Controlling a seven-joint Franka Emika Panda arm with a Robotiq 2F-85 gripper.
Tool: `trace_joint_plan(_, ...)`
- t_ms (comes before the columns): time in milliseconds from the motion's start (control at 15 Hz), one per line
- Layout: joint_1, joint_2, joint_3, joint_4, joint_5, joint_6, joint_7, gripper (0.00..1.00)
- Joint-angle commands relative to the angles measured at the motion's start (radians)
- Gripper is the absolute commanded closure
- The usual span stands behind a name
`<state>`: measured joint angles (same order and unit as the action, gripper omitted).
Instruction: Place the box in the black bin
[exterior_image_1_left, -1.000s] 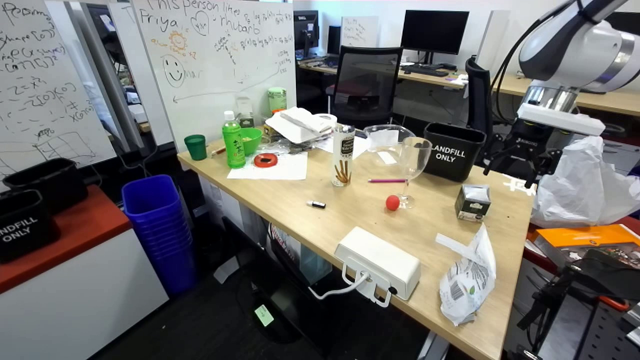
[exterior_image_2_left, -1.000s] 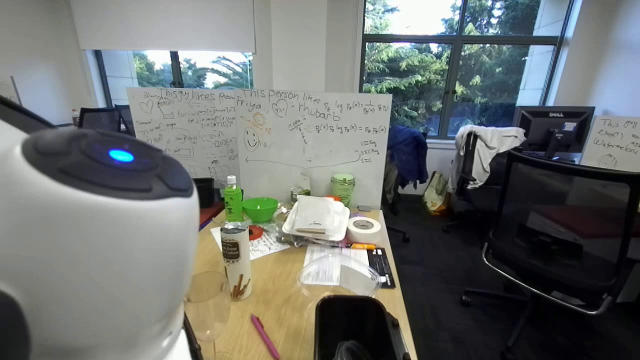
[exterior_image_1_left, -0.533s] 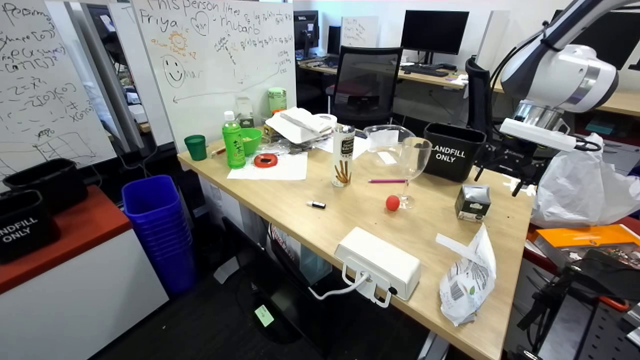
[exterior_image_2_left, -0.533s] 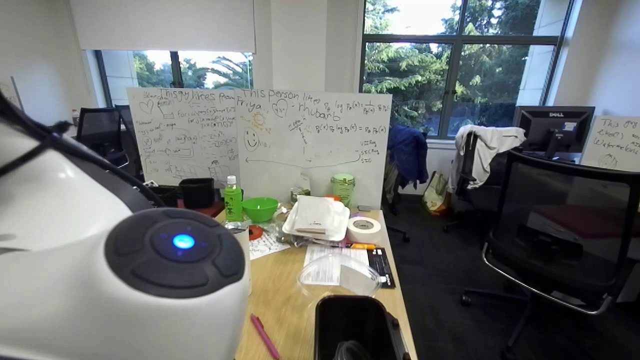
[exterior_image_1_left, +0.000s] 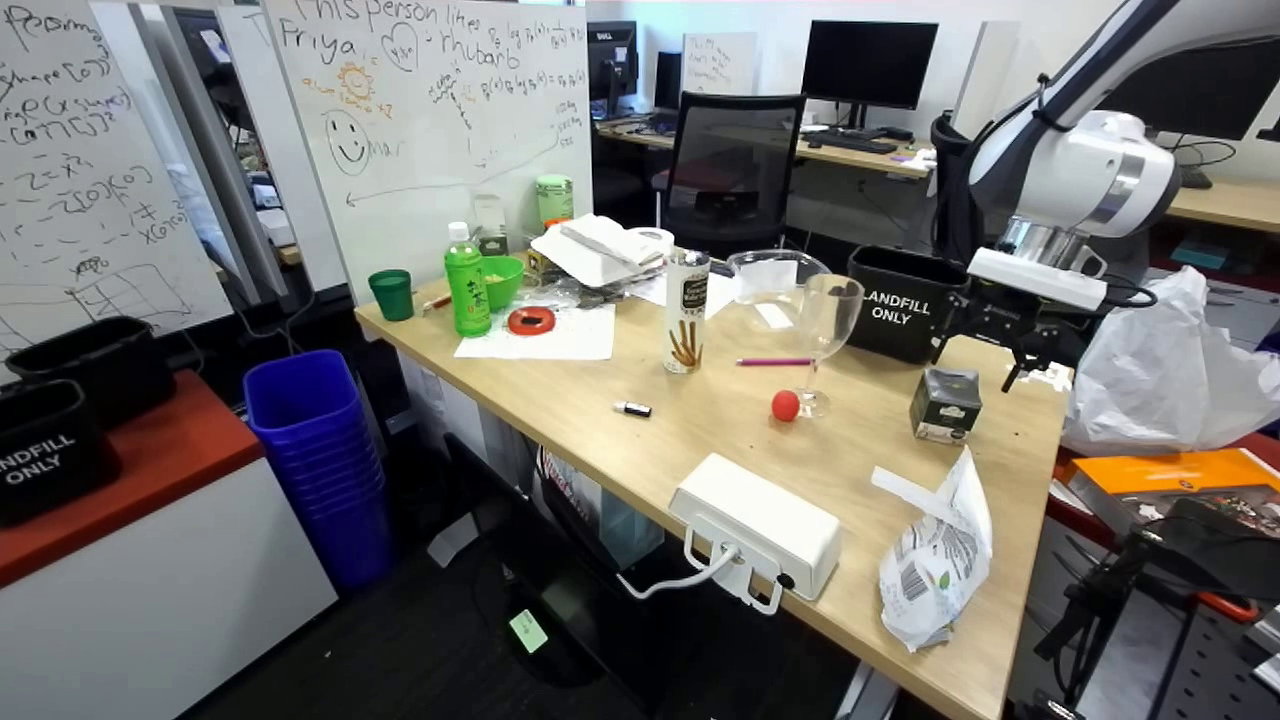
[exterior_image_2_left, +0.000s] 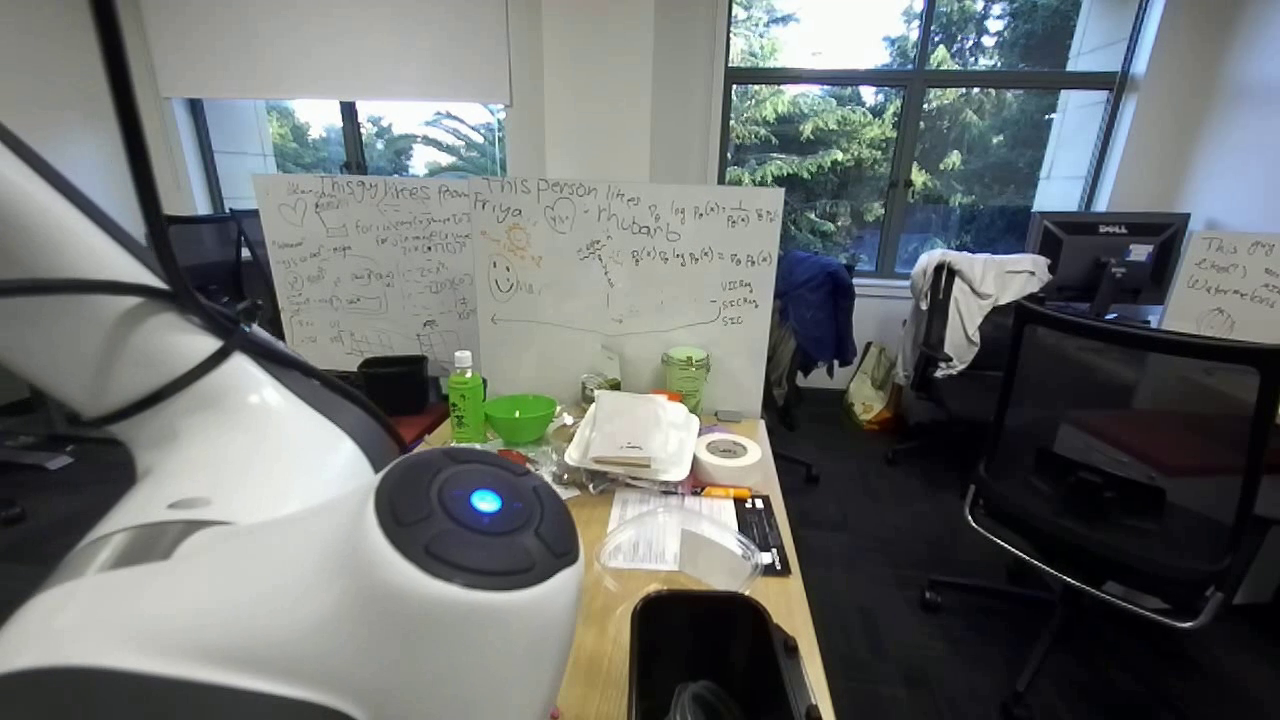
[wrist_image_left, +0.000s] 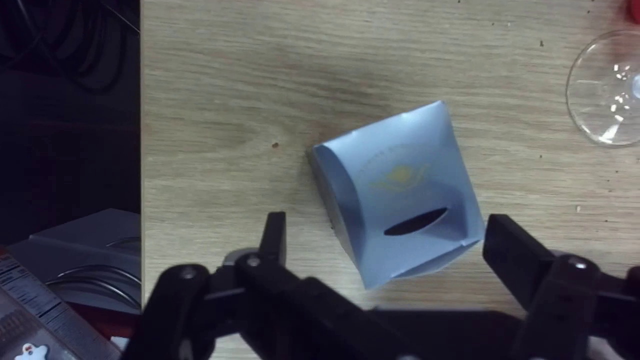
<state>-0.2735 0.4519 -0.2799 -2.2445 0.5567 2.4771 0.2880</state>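
At the claw: jaws spread wide, nothing pinched. Just beyond them the box stands upright on the table, skewed to the jaws; judged light, thin folded card, smooth enough to slide if nudged, its slotted top likely to cave, so best taken across two opposite side walls, below the top, claw turned square to them and squeeze mild (contents unknown, weight a guess). Farther out, in an exterior view, the open-topped bin stands near the box, apart from it.
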Motion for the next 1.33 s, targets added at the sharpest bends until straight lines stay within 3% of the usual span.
trace_joint_plan(0,-0.028,0.030,0.026,0.039,0.001,-0.001,0.012,0.00)
trace_joint_plan(933,-0.019,-0.029,0.055,-0.011,-0.011,0.033,-0.070,0.00)
trace_joint_plan(1267,0.014,-0.030,0.041,-0.060,-0.136,0.117,-0.110,0.00)
